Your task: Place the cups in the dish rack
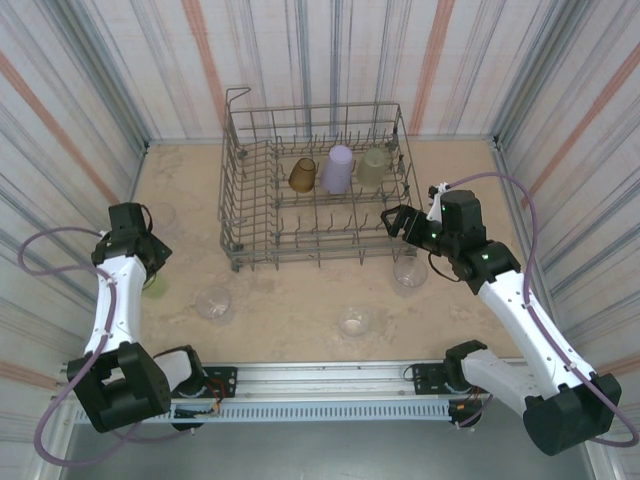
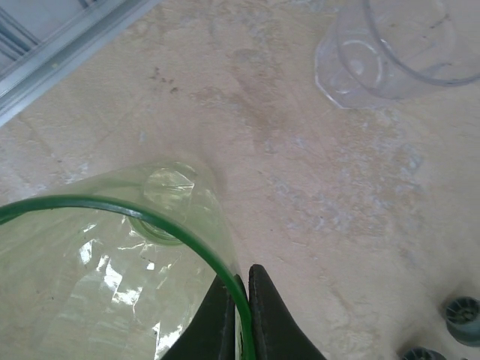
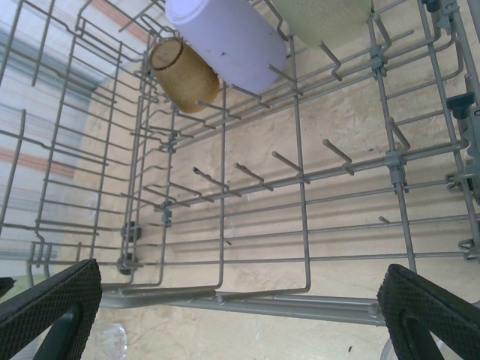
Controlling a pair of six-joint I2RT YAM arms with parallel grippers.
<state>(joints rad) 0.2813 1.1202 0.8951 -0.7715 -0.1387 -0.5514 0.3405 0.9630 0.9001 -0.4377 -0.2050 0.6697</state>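
Nearest the table's (image 1: 300, 335) front edge stand two clear cups, one left of centre (image 1: 213, 302) and one about midway (image 1: 354, 320), both upright and loose. Toward the left edge, the left gripper (image 2: 241, 304) has its jaws clamped on the wall of a yellow-green cup (image 2: 112, 277), one finger inside the rim and one outside (a rim pinch suits a thin tumbler too wide to span). Whether that cup is off the table I cannot tell. Another clear cup (image 2: 397, 52) sits near it in the left wrist view.

A further clear cup (image 1: 409, 271) stands just off the front right corner of the dish rack (image 1: 232, 200). The right gripper (image 3: 240, 315) hovers above it with jaws wide apart and empty, facing over the rack's front rail.

Along the rack's far edge, an amber cup (image 3: 184, 75), a lavender cup (image 3: 229, 37) and a pale green cup (image 1: 372, 166) lean side by side against the tines (image 3: 255, 176), bases up, presumably to drain. The nearer rows look the likely place for the next cup.
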